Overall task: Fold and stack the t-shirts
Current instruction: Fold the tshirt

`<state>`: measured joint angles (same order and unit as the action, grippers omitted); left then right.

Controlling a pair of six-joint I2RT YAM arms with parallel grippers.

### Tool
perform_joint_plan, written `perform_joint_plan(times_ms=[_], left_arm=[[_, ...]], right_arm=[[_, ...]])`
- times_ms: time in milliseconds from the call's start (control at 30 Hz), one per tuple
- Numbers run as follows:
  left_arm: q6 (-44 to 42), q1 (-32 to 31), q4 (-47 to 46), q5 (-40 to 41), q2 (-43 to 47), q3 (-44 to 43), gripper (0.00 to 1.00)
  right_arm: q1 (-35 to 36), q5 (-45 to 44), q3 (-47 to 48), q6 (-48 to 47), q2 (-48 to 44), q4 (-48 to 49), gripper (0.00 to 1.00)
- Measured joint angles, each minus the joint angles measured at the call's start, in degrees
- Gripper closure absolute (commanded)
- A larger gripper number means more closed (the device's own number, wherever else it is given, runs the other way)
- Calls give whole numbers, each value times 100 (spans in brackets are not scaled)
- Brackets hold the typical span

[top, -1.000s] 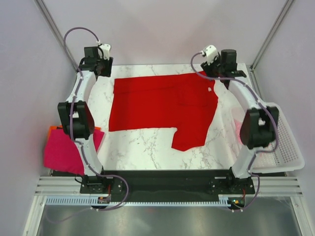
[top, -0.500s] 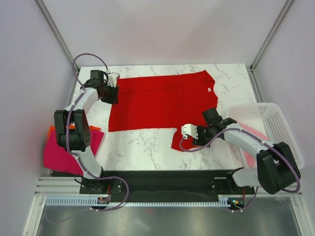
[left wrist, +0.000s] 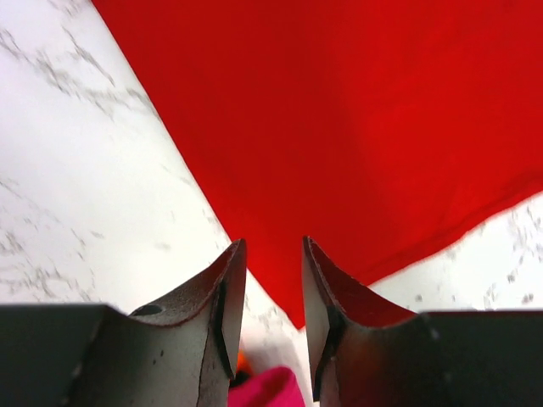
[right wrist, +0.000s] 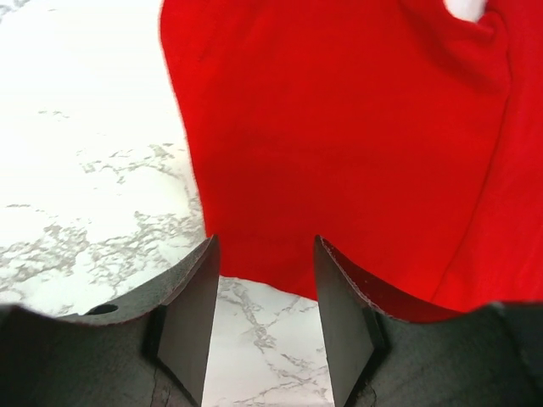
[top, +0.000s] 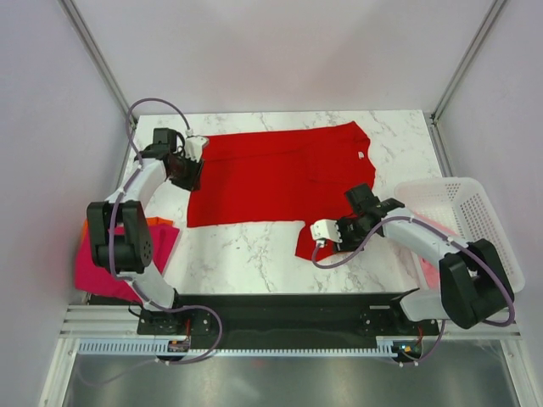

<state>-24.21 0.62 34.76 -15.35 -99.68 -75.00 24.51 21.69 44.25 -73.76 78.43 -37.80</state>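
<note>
Red t-shirt (top: 271, 178) lay flat on the counter (top: 246, 259). Its long axis ran from one pincer toward the other: hem end at the left pincer (top: 188, 172), neck end beyond the right pincer (top: 333, 236) on its far side. One sleeve (top: 307, 246) stuck out toward the arm bases, and the right pincer sat over its end.

Right wrist view: jaws about half open, nothing held. The sleeve hem crossed the gap just behind the tips, with cloth forward and to the right and bare counter to the left.

Left wrist view: jaws parted narrowly, nothing held. The shirt corner pointed into the gap, cloth fanning forward and right of the tips.

My read: both were lined up to pinch an edge, left nearer the hem corner, right nearer the sleeve. Each edge needed to be inside the gap before closing.
</note>
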Motion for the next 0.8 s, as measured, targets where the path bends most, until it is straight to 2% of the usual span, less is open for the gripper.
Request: perform_joint_plan(times_ms=[267,800], left_arm=[[-348,0,452,35,774,774,60],[-599,0,610,170,546,874,63]], right_arm=[[13,168,4,-289,-146,-315,45],[393,597,260,-577,101,-450,49]])
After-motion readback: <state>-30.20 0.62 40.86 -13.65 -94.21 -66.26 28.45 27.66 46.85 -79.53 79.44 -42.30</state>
